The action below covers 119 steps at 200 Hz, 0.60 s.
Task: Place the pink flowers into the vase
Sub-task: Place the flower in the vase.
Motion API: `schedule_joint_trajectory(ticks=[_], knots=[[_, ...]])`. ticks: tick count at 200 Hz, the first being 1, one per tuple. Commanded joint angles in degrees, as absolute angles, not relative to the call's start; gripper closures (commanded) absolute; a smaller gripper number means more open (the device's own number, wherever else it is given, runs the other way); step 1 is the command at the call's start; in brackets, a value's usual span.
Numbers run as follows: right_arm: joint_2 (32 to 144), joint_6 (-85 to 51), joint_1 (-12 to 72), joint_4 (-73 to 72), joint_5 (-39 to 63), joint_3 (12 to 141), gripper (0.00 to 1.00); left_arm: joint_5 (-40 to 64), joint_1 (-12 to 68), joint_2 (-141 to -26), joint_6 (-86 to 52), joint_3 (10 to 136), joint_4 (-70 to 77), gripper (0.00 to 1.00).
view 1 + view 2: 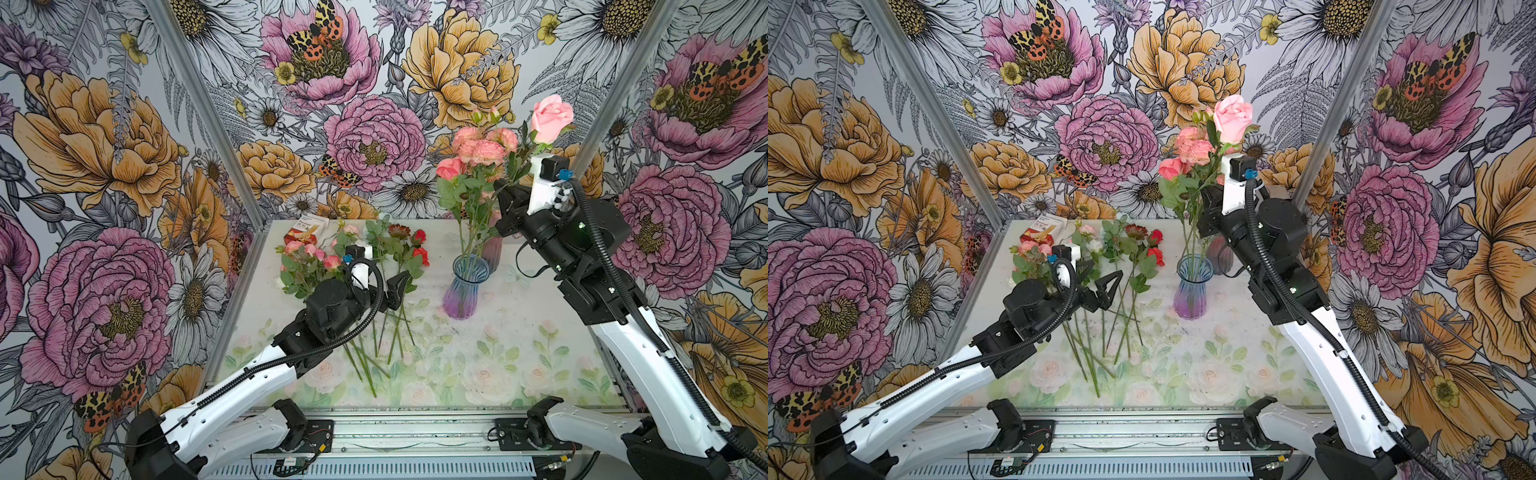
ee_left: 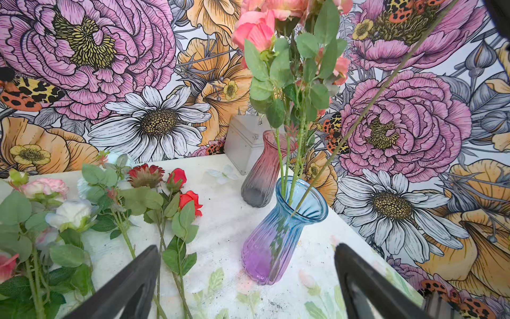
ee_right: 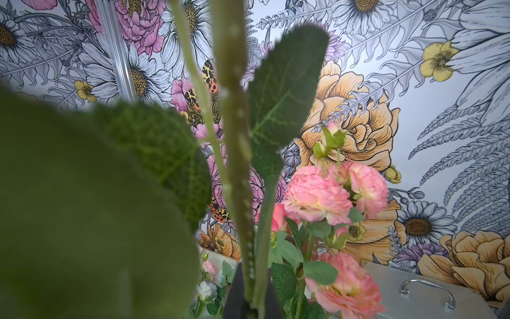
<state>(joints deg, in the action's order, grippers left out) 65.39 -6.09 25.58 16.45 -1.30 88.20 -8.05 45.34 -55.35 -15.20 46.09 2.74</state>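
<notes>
The right hand point(image 1: 508, 192) was clamped on the green stem of the pale pink rose point(image 1: 552, 116), high above the blue-purple glass vase point(image 1: 464, 286), the stem end inside its mouth. The left hand point(image 1: 1099, 280) stood wide apart, empty, over stems point(image 1: 395, 332) on the counter point(image 1: 519, 332).

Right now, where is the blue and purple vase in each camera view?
Top views: the blue and purple vase stands right of centre on the table, in both.
Left wrist: near the picture's middle, slightly low.
Right wrist: not in it; only the pink flowers it holds show.
Shared landmark: the pink and grey vase just behind it.
</notes>
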Motion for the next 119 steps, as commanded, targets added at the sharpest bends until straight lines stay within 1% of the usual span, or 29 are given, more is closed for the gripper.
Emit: schedule_joint_trajectory(ticks=[1, 28, 68, 119], knots=[[65.76, -4.94, 24.20, 15.64, -2.68, 90.65, 1.00, -8.66, 44.85, -54.98, -15.29, 46.05, 2.03, 0.02], [66.83, -4.28, 21.66, 15.73, -2.74, 91.16, 1.00, -8.42, 44.14, -54.28, -15.28, 45.63, 1.54, 0.02], [68.31, -4.40, 18.74, 15.52, -2.24, 87.99, 1.00, -7.74, 43.14, -53.61, -15.82, 44.96, 1.60, 0.02], [67.59, -5.48, 18.24, 11.20, -2.50, 76.85, 1.00, -8.18, 40.89, -53.85, -18.08, 44.56, 1.10, 0.01]])
